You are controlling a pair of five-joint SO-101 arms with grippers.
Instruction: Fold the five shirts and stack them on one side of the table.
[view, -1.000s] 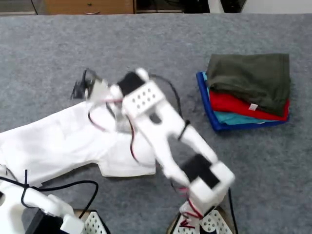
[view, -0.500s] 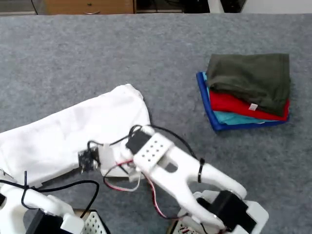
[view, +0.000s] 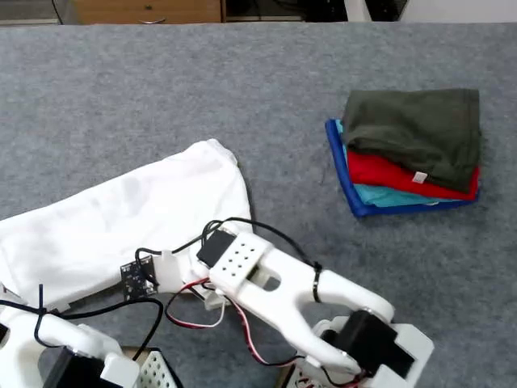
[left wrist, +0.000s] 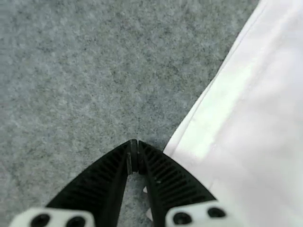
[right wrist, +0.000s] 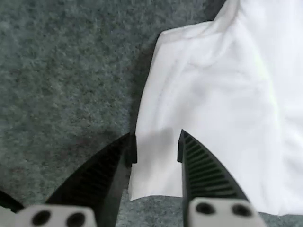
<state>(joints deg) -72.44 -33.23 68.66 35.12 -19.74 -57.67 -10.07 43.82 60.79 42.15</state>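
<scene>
Evidently soft, light and limp, the white shirt (view: 129, 218) lies spread on the table's (view: 242, 81) near left, best pinched at its edge, which the right pincer (right wrist: 156, 142) straddles with jaws apart, while the left pincer (left wrist: 135, 156) sits closed and empty just beside it.

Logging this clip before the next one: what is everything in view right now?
white cloth shirt: 1, white, spread flat on the table's left part
stack of folded cloth shirts: 4 shirts, dark olive on top, then red, teal, blue at the bottom, on the table's right side
grey felt-covered table: 1, grey, under everything
wooden cabinet: 1, light brown, beyond the table's far edge
right gripper: 1, black, open, over the white shirt's near edge
left gripper: 1, black, shut, over bare table beside the shirt's edge
</scene>
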